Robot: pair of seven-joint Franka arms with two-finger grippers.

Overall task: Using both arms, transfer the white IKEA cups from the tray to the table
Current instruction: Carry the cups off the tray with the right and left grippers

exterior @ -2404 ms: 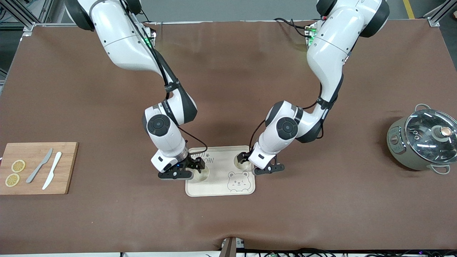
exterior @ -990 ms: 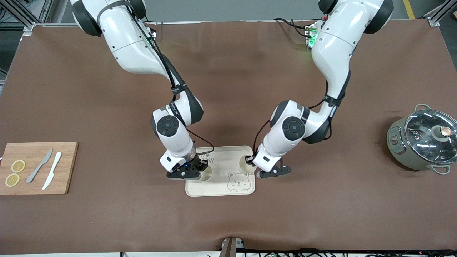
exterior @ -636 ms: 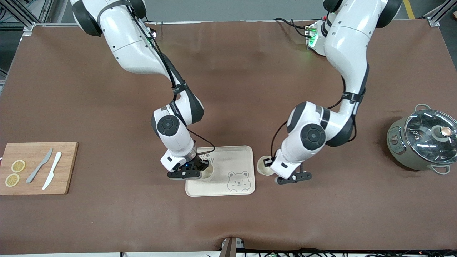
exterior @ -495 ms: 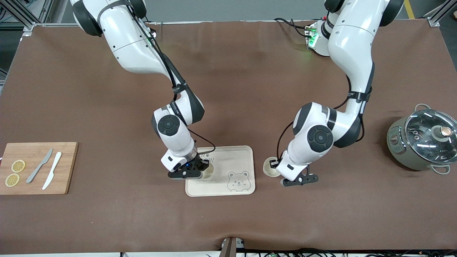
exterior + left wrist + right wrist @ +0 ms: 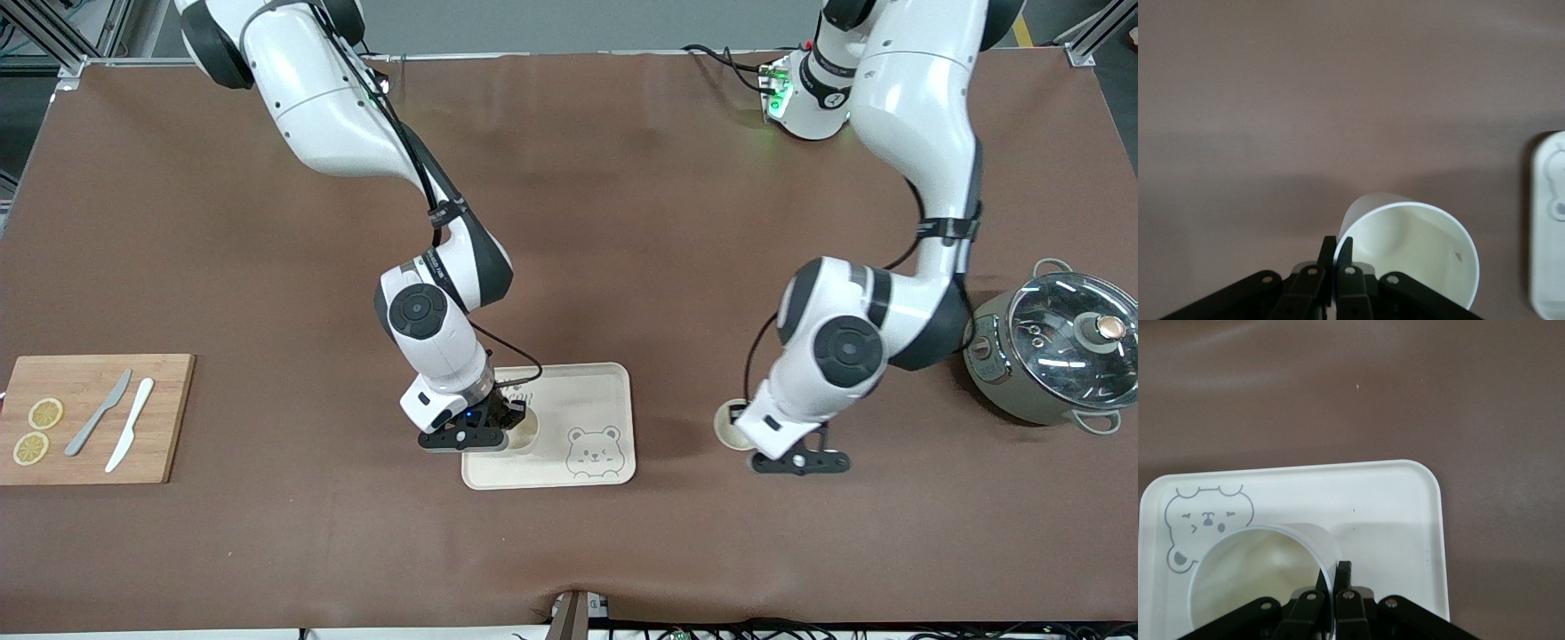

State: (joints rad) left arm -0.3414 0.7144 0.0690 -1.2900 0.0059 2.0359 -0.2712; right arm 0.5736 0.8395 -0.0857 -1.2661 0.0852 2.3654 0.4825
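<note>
Two white cups, each pinched at its rim by one gripper. My right gripper point(image 5: 507, 416) is shut on one cup point(image 5: 526, 428) over the corner of the cream bear tray point(image 5: 587, 391) toward the right arm's end. In the right wrist view the gripper point(image 5: 1336, 577) clamps the cup's point(image 5: 1251, 583) wall above the tray point(image 5: 1391, 500). My left gripper point(image 5: 740, 416) is shut on the second cup point(image 5: 729, 427), off the tray and high over the brown mat. In the left wrist view the gripper point(image 5: 1337, 257) grips that cup's point(image 5: 1418, 257) rim, and the tray's edge point(image 5: 1546, 227) shows to one side.
A grey pot with a glass lid point(image 5: 1058, 347) stands at the left arm's end, close to the left arm's elbow. A wooden cutting board point(image 5: 93, 418) with two lemon slices and two knives lies at the right arm's end.
My left gripper has carried its cup off the tray toward the left arm's end, to between tray and pot. My right gripper has barely shifted and holds its cup over the tray.
</note>
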